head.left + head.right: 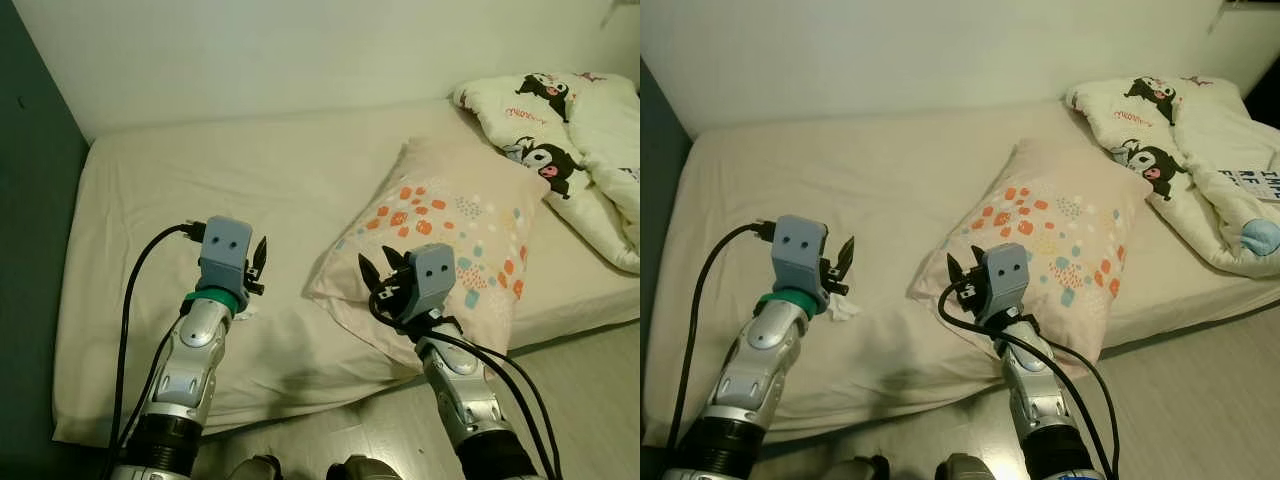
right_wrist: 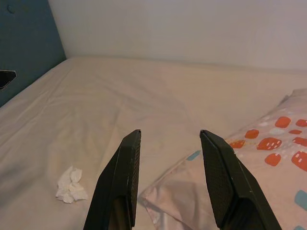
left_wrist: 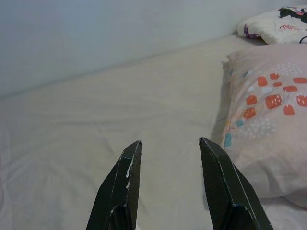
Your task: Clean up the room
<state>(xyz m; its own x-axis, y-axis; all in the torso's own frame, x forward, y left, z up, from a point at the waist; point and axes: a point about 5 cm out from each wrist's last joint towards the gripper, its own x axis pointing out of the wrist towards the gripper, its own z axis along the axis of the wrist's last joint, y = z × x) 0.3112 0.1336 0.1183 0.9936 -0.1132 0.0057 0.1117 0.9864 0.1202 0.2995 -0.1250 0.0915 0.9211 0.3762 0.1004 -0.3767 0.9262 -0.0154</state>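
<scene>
The bed (image 1: 250, 180) takes up most of the scene, its cream sheet reaching to the white wall. A blanket (image 1: 570, 120) printed with penguin figures lies bunched in the far right corner. A patterned pillow (image 1: 450, 240), with orange and teal marks, lies askew near the front edge of the mattress, one corner pointing toward the robot and reaching almost to the bed's near edge.

Both arms are raised over the near edge of the bed. The right gripper (image 2: 168, 177) hovers just above the pillow's near corner, its jaws parted and holding nothing. The left gripper (image 3: 168, 184) hovers over bare sheet to the left of the pillow, jaws likewise apart and empty.

A small crumpled tissue (image 2: 71, 184) lies on the sheet, just beside and below the left gripper, apart from the pillow.

Assessment: no item is yet in hand, so the tidying step appears to be at the approach stage. Two candidates present themselves: the tissue as litter and the pillow as misplaced. The tissue sits closest to the left gripper; taking it calls for lowering that gripper onto the sheet and closing on the wad without pinching the fabric beneath. The pillow calls for a firm hold on its corner by the right gripper.
</scene>
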